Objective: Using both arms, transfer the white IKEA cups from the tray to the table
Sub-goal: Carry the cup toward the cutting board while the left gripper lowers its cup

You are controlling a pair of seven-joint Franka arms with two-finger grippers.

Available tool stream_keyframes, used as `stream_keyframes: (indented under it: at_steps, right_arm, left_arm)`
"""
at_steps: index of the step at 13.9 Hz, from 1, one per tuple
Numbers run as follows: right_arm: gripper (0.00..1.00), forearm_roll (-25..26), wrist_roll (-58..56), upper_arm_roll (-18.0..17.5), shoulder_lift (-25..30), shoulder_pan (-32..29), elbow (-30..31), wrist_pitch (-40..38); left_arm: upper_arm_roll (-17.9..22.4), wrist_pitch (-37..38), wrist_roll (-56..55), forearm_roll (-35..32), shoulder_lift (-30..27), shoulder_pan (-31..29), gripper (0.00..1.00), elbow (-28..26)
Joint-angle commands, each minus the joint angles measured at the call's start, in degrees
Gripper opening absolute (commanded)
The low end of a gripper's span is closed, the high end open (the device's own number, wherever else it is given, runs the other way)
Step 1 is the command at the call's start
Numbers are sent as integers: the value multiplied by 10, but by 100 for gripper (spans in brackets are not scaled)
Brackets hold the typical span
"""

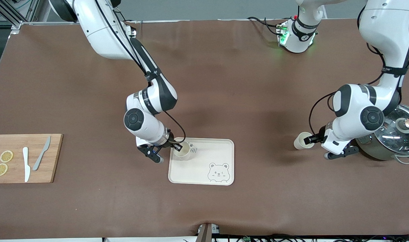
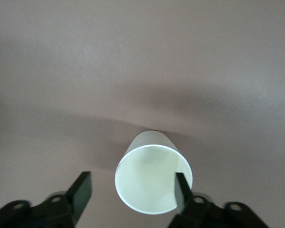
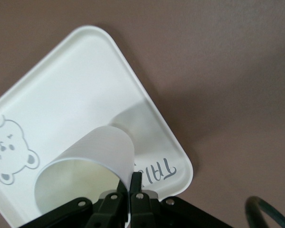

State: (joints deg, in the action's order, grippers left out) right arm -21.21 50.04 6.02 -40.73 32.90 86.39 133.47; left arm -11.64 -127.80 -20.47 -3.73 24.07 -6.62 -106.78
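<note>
Cup in right gripper
R gripper (image 1: 178,147) pinches cup (image 1: 182,152) wall over tray (image 1: 221,148); L gripper (image 1: 313,138) open, above 2nd cup (image 1: 302,140) on table

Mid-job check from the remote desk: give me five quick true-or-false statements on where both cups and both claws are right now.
1. The right claw grips a cup by its rim over the bear-print tray. True.
2. The left claw is shut tight on the second cup. False: its fingers are spread, both above the rim.
3. The second cup already stands on the tray. False: it stands on the bare table, beside the lidded pot.
4. The pot has its lid on. True.
5. The cutting board holds a cup. False: it holds lemon slices and two knives.
</note>
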Motion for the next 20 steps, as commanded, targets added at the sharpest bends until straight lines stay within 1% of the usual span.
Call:
stream_keyframes:
  at_steps: [1,3,4,6,8,10,13,14,15,16,17,18,20]
  right_arm:
    - [0,0,7,1,35,-27,-15,-85]
    - [0,2,-10,1,56,-56,-17,-153]
    - [0,9,-38,4,65,-67,-14,-180]
    - [0,53,-145,14,81,-97,-2,-250]
    - [0,76,-196,17,135,-121,65,-244]
    - [0,101,-243,18,187,-146,139,-221]
    - [0,105,-398,18,231,-226,207,-219]
    - [0,115,-445,18,238,-249,223,-215]
    - [0,119,-486,18,245,-278,252,-195]
    - [0,119,-532,17,247,-303,282,-155]
    - [0,119,-571,18,243,-322,298,-120]
    - [0,119,-595,17,239,-343,301,-102]
    - [0,119,-617,17,222,-359,301,-92]
  left_arm:
    - [-4,72,-5,-6,-25,-1,100,41]
    - [-4,125,1,-6,-26,-3,100,83]
    - [-3,144,1,-8,-24,-3,100,102]
    - [-3,157,0,-12,-24,-3,100,115]
    - [-3,158,-2,-14,-26,-1,100,115]
    - [-3,175,-3,-14,-29,-2,100,116]
    - [-4,211,-3,-15,-35,-1,100,145]
    - [-4,228,-2,-15,-35,-1,100,156]
    - [-5,245,-3,-15,-37,0,100,162]
    - [-5,251,-3,-15,-43,1,100,165]
    - [-5,256,-1,-15,-50,1,100,168]
    - [-5,259,4,-15,-57,1,100,170]
    - [-11,259,25,-15,-68,1,100,172]
